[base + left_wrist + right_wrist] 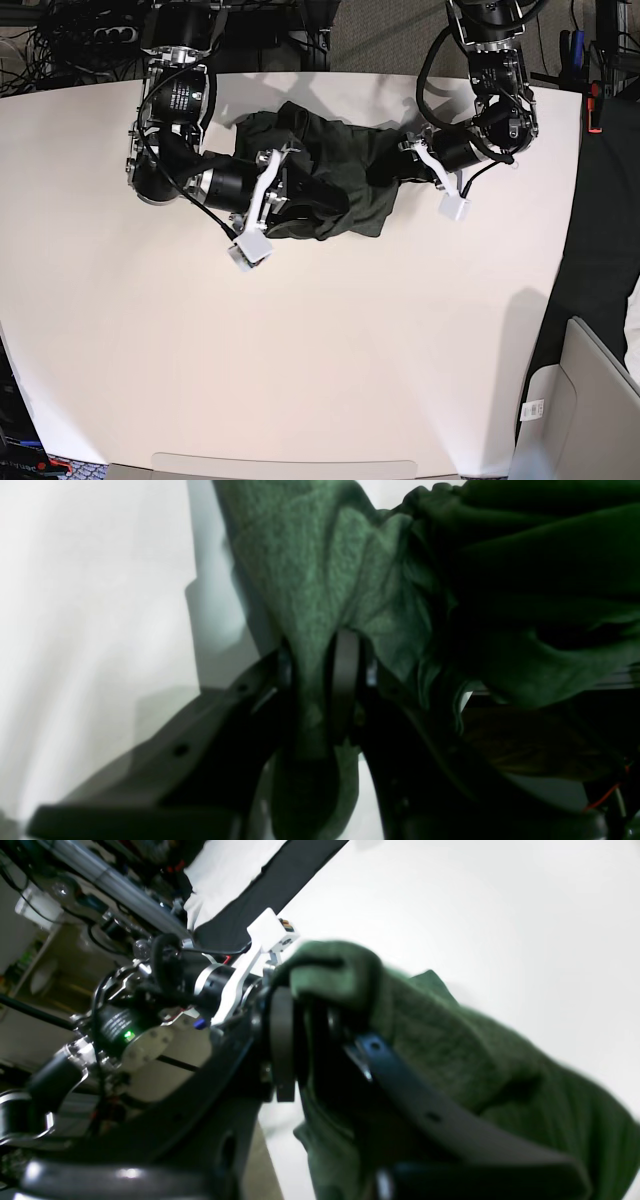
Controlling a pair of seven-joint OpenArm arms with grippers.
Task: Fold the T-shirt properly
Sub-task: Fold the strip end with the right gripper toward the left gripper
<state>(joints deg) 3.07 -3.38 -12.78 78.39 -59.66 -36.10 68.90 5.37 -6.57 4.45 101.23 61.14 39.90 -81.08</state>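
T-shirt (335, 175) lies bunched in a dark green heap on the white table (300, 360), near its far edge, roughly mid-width. Left gripper (320, 690) is clamped on a fold of the fabric at one side; right gripper (305, 1040) is pinched on fabric at the other side.

Two black-and-silver arms, cabled and wrist-camera fitted

Each arm carries black cylindrical motor housings, looping black cables and a white bracket with a small white camera box; the black fingers (283, 1040) show round screw holes, and one motor shows a green light.
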